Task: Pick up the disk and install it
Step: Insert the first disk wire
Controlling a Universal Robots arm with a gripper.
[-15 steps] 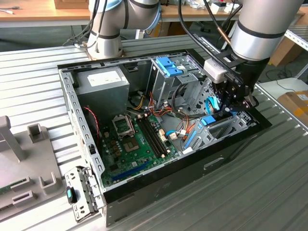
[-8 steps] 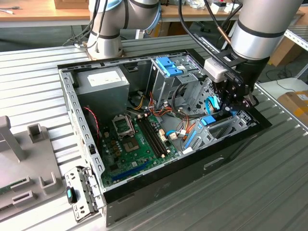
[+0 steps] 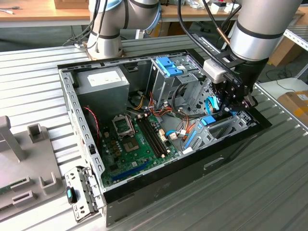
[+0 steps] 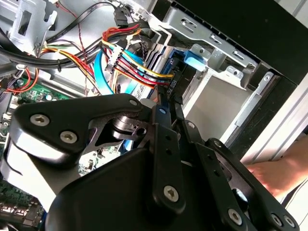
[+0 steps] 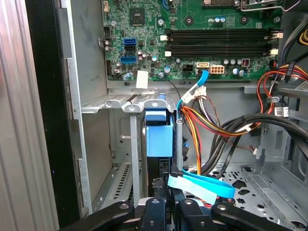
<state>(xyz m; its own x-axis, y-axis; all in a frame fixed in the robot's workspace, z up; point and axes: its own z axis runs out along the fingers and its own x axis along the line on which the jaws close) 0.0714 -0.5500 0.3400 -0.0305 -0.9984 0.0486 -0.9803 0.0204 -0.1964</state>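
1. One open computer case (image 3: 159,168) lies on its side on the ribbed metal table (image 3: 269,192). It is the main container here.
2. Inside the case, one green circuit board (image 3: 130,149) covers the floor. One grey power box (image 3: 103,82) sits in the far corner towards the exterior view's left.
3. One metal drive cage (image 3: 178,82) stands in the far part of the case, with one ribbed blue latch (image 3: 169,66) on top of it.
4. A bundle of red, yellow and black wires (image 5: 211,125) runs across the middle. One flat light-blue cable (image 5: 202,185) loops just beside the gripper.
5. The disk (image 5: 159,137) stands on edge in a slot of the metal bay (image 5: 110,103) at the case's corner on the exterior view's right. Its blue bracket faces up between the bay's rails. It also shows in the exterior view (image 3: 208,120) and the second wrist view (image 4: 195,60).
6. The one gripper (image 3: 227,107) is down inside the case, right at the disk. Both wrist views (image 5: 167,208) (image 4: 171,103) show it in line with the disk's edge. It is nearly closed, but I cannot tell whether it has hold of the disk.
7. Outside the case, one loose metal panel (image 3: 84,192) leans at the near corner. One grey fixture (image 3: 19,159) lies on the exterior view's left.
8. One person's hand (image 4: 274,173) rests near the case's outer wall in the second wrist view.
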